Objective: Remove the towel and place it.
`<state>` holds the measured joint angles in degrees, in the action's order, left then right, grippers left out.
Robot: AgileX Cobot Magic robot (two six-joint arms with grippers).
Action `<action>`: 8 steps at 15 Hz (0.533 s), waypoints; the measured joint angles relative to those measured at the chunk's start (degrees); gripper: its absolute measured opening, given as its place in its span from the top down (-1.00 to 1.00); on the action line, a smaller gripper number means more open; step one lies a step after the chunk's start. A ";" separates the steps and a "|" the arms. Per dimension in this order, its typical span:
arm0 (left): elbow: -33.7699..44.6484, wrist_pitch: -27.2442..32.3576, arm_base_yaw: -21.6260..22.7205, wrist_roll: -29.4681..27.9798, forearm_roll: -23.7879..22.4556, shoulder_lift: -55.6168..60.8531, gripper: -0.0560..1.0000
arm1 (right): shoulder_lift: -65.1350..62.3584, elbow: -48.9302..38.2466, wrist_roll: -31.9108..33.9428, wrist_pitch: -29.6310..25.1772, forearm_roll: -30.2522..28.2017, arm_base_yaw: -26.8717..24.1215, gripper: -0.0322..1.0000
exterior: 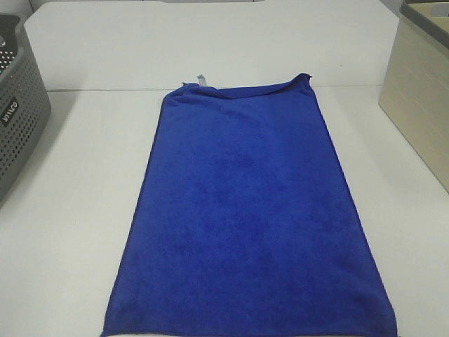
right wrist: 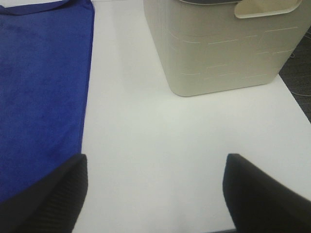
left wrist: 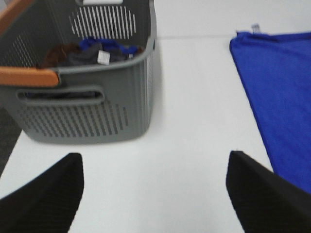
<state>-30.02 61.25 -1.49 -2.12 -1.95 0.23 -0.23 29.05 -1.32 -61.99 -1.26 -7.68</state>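
Royal-blue plush is what fills the middle of the white table [exterior: 77, 196]: the towel [exterior: 245, 225] lies spread flat between my two claws, its long sides running away from me, so either claw has an edge close at hand, which I judge is why I hang to both sides of it. My left claw [left wrist: 154, 194] is released, jaws wide with nothing between them, hovering over bare tabletop with the towel's edge just beside its inner finger; ahead and outward of it stands the grey perforated laundry basket [left wrist: 97, 111], holding a jumble of dark and blue cloth. My right claw [right wrist: 155, 194] is likewise released and empty, the towel just beside or partly under its inner finger, and a beige open-topped bin [right wrist: 223, 53] ahead on its outer side. Up close the towel looks thick and soft-napped, with stitched borders, a slightly rolled far edge and a small white tag [exterior: 201, 80] poking from its far short end
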 joint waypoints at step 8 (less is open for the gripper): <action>1.32 -1.03 0.00 2.41 3.72 0.06 -0.55 | 0.00 -0.23 0.00 0.86 0.17 0.00 -0.52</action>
<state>-28.71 60.22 -1.49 0.29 1.78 0.29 -0.23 28.82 -1.32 -61.13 -1.09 -7.68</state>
